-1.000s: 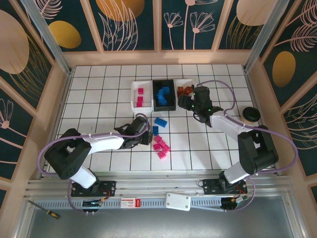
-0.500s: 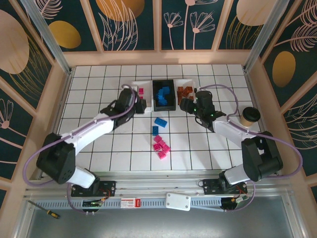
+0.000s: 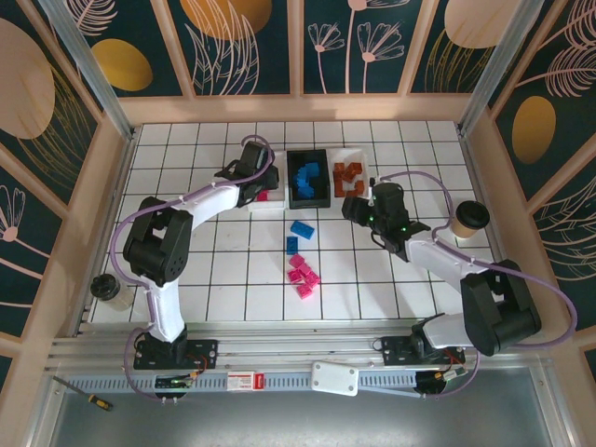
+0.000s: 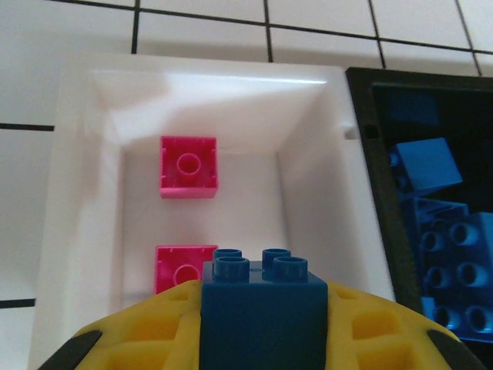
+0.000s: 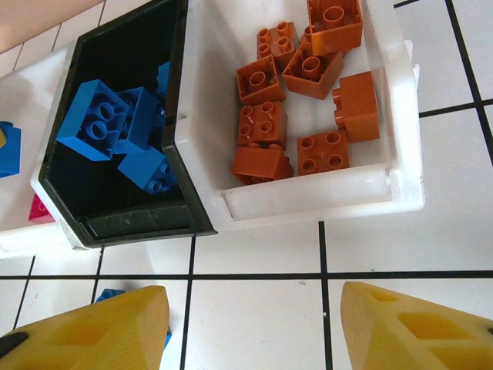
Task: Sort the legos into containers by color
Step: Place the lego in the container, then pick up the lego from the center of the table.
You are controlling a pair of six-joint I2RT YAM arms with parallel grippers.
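Left fingers: the left gripper [image 4: 266,310] is closed on a small blue four-stud plastic brick [image 4: 262,271], which sits between the yellow fingers [image 4: 139,339] with its studs pointing away from the wrist.
Where the brick is: it hangs over the near end of the white rectangular tray [image 4: 202,74], above two magenta-pink bricks [image 4: 188,166] lying inside. That is the wrong colour for it.
Deciding relation: the black rectangular tray [image 4: 368,171], which holds blue bricks [image 4: 431,166], touches the white tray on the brick's right in the wrist view. The brick seems to need a short sideways shift across their shared wall before release.
Brick shape: roughly square, so it has no long axis to line up.
Right fingers: the right gripper [image 5: 254,324] is spread open with nothing between the fingers. It hovers over the tiled tabletop [image 5: 254,247], just short of the other white tray [image 5: 323,196], which holds orange-brown bricks [image 5: 262,123].
Left to sort: loose blue bricks [image 3: 302,227] and pink bricks [image 3: 303,275] lie on the tabletop between the arms.
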